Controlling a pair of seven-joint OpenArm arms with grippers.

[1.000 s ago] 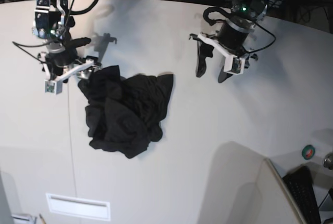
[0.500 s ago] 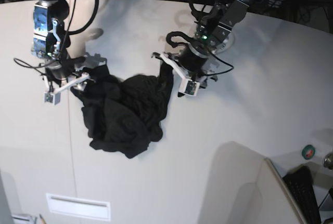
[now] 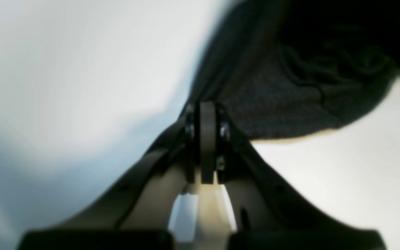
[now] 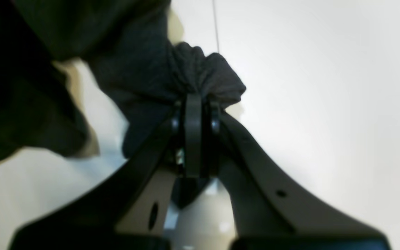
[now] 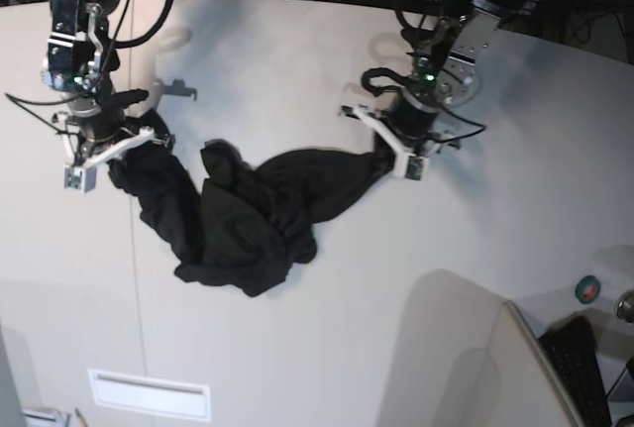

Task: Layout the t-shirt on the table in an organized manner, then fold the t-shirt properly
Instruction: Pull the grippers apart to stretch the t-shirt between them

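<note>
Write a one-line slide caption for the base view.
Both grippers, left gripper and right gripper, pinch opposite ends of the crumpled black cloth t-shirt, stretching it across the smooth white table.

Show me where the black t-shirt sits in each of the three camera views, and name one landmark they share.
Base: the t-shirt stretches across the middle, between both end effectors.
Left wrist: upper right, its edge pinched in the left end effector.
Right wrist: upper left, a bunched corner pinched in the right end effector.
Shared landmark: the white table, under the cloth in every view.
</note>
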